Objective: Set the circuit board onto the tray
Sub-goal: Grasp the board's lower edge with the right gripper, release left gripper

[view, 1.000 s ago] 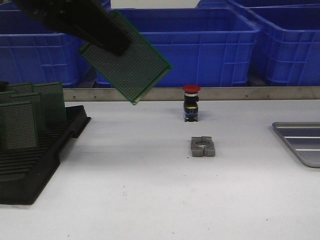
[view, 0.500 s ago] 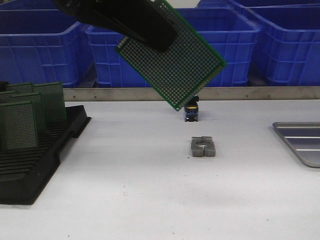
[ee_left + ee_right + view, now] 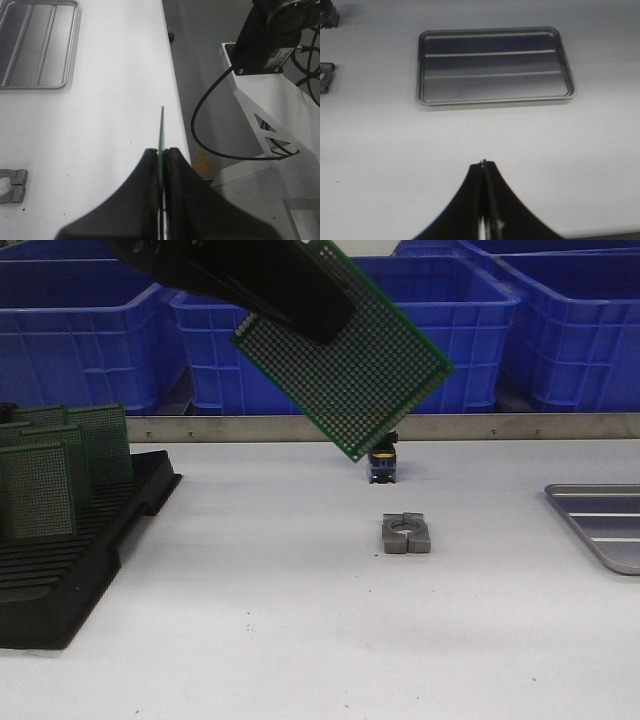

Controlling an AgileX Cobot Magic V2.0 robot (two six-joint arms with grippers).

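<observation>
My left gripper is shut on a green perforated circuit board and holds it tilted, high above the table's middle. In the left wrist view the board shows edge-on between the closed fingers. The silver-grey ribbed tray lies empty at the table's right edge; it also shows in the left wrist view and the right wrist view. My right gripper is shut and empty above bare table, short of the tray.
A black slotted rack with several upright green boards stands at the left. A grey metal clamp block lies mid-table, a red-capped button switch behind it. Blue bins line the back.
My left gripper carried the circuit board up and to the right, from over the rack side toward the table's middle. Over the last half second it has held still.
</observation>
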